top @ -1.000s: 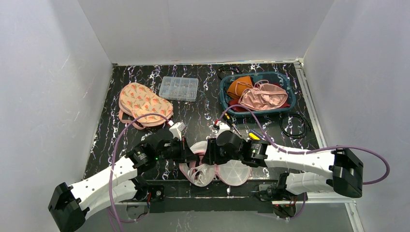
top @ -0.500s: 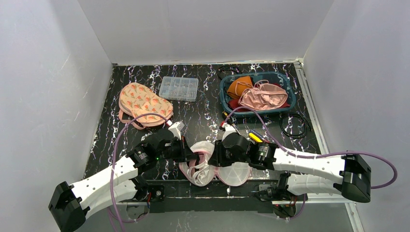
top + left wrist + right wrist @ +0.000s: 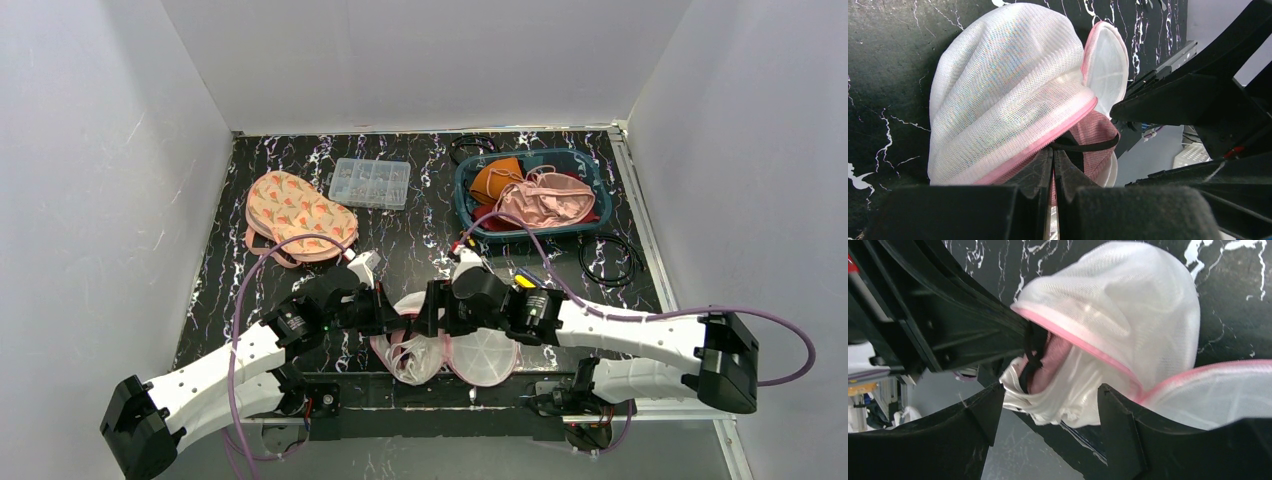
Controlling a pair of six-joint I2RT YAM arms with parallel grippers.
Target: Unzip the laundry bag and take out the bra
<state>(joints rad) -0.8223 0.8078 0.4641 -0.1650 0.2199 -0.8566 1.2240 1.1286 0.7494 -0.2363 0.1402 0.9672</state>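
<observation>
Clamping left gripper (image 3: 1053, 161) on black strap inside mouth of laundry bag (image 3: 998, 85) at near centre; straddling exposed bra (image 3: 1055, 357) with right gripper (image 3: 1050, 392), jaws apart, for withdrawal.

Arms: two, the left arm (image 3: 215, 370) and the right arm (image 3: 620, 335). Laundry bag (image 3: 440, 352): one, white mesh with pink trim. Bra (image 3: 1088, 135) inside it: one, pink. Patterned pouch (image 3: 298, 212): one. Clear box (image 3: 370, 182): one. Basket (image 3: 462, 200): one, teal, holding three garments: orange garment (image 3: 495, 180), pink garment (image 3: 548, 200), red garment (image 3: 484, 213). Black cable loops: two, the near loop (image 3: 608, 260) and the far loop (image 3: 468, 146).
</observation>
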